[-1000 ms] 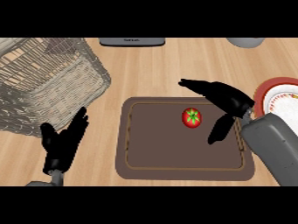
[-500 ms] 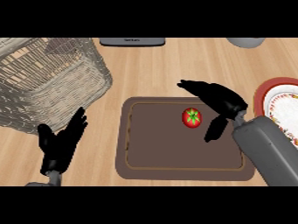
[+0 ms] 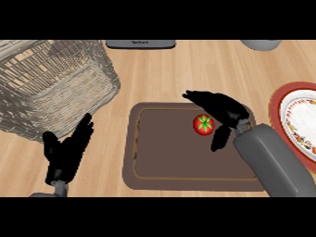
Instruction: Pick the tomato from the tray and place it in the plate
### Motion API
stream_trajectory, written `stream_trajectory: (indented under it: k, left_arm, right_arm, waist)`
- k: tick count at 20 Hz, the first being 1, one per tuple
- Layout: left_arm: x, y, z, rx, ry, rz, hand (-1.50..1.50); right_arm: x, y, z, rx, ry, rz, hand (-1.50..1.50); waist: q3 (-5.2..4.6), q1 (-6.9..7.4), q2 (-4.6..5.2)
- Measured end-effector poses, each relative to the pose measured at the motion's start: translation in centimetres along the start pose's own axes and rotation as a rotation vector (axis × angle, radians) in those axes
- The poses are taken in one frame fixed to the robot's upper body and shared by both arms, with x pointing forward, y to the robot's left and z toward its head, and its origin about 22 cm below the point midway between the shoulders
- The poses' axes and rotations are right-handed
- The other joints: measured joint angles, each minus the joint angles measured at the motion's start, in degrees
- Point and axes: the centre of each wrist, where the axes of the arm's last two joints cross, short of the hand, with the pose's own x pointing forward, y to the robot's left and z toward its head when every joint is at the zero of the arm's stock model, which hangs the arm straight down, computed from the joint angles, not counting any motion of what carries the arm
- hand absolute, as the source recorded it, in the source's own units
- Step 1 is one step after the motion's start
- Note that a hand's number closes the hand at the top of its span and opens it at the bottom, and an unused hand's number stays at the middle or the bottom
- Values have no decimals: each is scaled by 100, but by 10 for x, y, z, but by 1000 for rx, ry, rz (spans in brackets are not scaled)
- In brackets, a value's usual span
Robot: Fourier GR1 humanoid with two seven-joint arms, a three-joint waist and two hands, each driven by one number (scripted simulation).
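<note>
Tomato [image 3: 203,125] lies on the tray [image 3: 167,159]; the right hand [image 3: 223,111] arches over it, fingers [image 3: 200,97] apart, not yet closed, seemingly poised to lift it toward the plate [image 3: 276,104].

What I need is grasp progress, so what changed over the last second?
The right hand shifted left, closer around the tomato, not yet gripping it. Tomato, tray, plate and the resting left hand stayed put.
</note>
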Motion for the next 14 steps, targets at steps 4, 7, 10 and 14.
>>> stream_trajectory:
  k: [4, 7, 10, 14]
  left_arm:
    - [0, 2, -2, -1, 0, 3, 0]
    - [1, 2, -3, -10, 1, 6, 0]
    - [-2, 1, -3, -9, -5, 8, 0]
    - [2, 4, 0, -7, 7, 6, 0]
  right_arm:
    - [-2, 6, -3, 47, -30, 79, 150]
    - [-4, 9, -13, 32, -51, 113, 150]
    - [-2, 5, -11, 17, -62, 136, 150]
    - [-2, 7, -7, -48, -86, 153, 150]
  waist:
    - [-6, -3, -7]
    - [-24, 2, -26]
    - [-17, -11, -28]
    - [-13, -16, -16]
